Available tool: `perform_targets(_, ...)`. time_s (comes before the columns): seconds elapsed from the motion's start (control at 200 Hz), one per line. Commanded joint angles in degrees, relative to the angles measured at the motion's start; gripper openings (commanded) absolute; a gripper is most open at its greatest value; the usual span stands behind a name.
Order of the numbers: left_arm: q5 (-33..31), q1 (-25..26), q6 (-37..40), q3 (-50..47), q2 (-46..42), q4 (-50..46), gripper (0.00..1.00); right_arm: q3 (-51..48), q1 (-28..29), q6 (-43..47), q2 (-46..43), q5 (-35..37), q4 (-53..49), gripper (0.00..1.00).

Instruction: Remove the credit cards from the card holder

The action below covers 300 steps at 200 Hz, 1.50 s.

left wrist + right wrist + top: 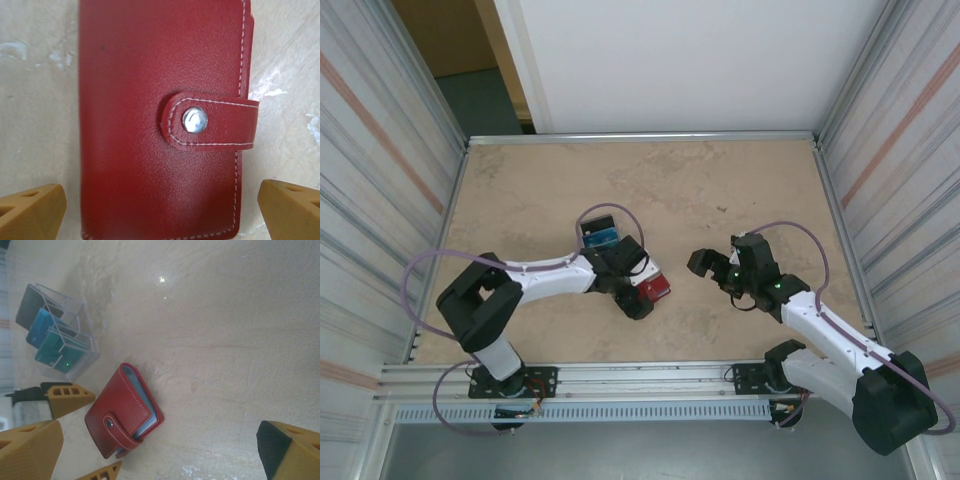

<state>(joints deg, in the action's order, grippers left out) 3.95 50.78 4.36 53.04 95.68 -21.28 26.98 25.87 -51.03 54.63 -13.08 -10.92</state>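
Left claw [161,210] astride closed card holder [150,100]

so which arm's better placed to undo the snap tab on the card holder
Left. Its jaws stand open on either side of the closed card holder, right over the snapped tab. The right arm sits off to the side, clear of it.

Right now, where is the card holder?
In the top view the card holder lies closed near the middle, straddled by the left gripper, close to the clear box.
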Motion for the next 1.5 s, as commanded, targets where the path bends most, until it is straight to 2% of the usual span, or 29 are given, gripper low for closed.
perform_targets(0.0,-2.8,0.5,2.1,1.9,1.2,-1.3,0.99,1.4,0.3,-0.6,-1.0,1.5,-1.6,0.99)
perform_targets(0.13,-4.4,0.7,2.1,2.0,2.7,-1.4,0.99,1.2,0.4,-0.9,-0.8,2.0,-1.2,0.99)
perform_targets(0.396,-2.4,1.3,0.3,1.6,1.8,-0.2,0.69,0.9,0.3,-4.3,4.6,-2.7,2.3,0.99)
perform_targets(0.606,0.3,1.4,-4.4,0.0,-1.4,2.5,0.6,0.1,0.3,-6.6,7.4,-5.2,5.9,0.99)
perform_targets(0.757,1.8,1.4,-9.1,-1.1,-4.0,4.8,0.56,-1.5,0.5,-9.5,9.5,-9.2,12.0,0.99)
perform_targets(0.957,2.7,0.9,-15.5,-3.6,-7.6,9.6,0.5,-2.2,3.0,-11.2,12.7,-10.3,18.3,0.98)
perform_targets(1.283,7.2,0.3,-22.1,-6.8,-13.7,16.8,0.5,-1.7,7.5,-14.0,18.9,-11.7,31.5,0.94)
perform_targets(1.368,7.4,0.3,-22.5,-7.1,-14.3,17.3,0.5,-1.3,7.8,-14.2,19.3,-12.4,34.4,0.9)
perform_targets(1.498,7.5,0.4,-23.3,-7.7,-15.0,18.6,0.5,-0.3,8.1,-13.5,18.9,-12.4,34.6,0.78)
